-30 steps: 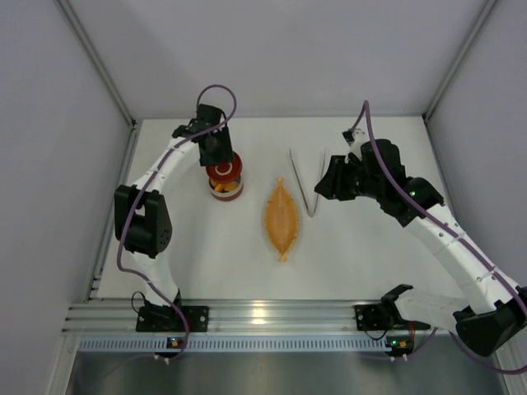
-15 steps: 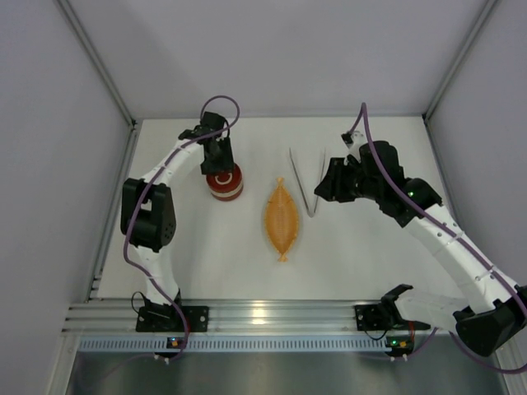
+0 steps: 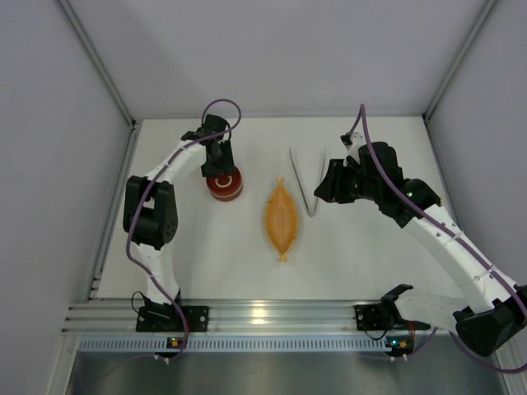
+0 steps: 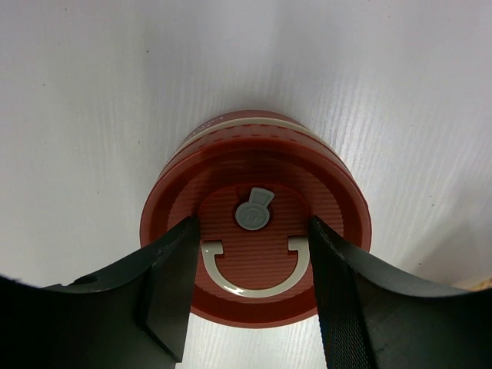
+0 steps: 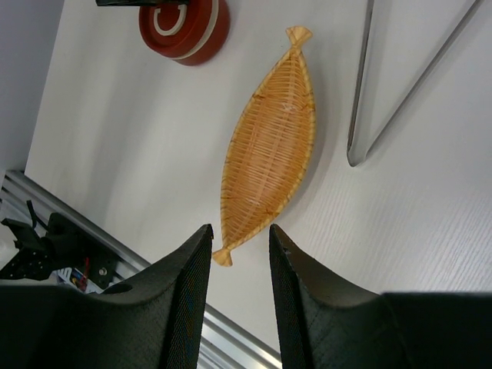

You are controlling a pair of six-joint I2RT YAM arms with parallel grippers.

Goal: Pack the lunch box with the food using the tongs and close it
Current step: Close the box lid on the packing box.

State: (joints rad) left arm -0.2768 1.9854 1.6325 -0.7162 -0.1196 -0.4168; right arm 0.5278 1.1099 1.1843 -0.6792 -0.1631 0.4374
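Grips the raised centre of the red lid (image 4: pixel 257 219) with the left gripper (image 4: pixel 254 284), lid seated on the lunch box (image 3: pixel 224 191) toward the far left corner of the desk (image 3: pixel 370 263). Holds the right gripper (image 5: pixel 240 254) part open and empty, just right of the tongs (image 5: pixel 360 92), with the orange tray (image 5: pixel 269 146) at mid-desk.

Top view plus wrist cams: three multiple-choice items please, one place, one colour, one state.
1. The tongs lie: A held in the air; B on the table beside the orange tray; C on the rail.
2. The lid is: A blue; B green; C red.
3. The lunch box is: A uncovered; B covered, left gripper closed on the lid; C tipped over.
1B, they lie flat next to the tray; 2C, red in both wrist views; 3B, left wrist view shows lid seated and gripped.
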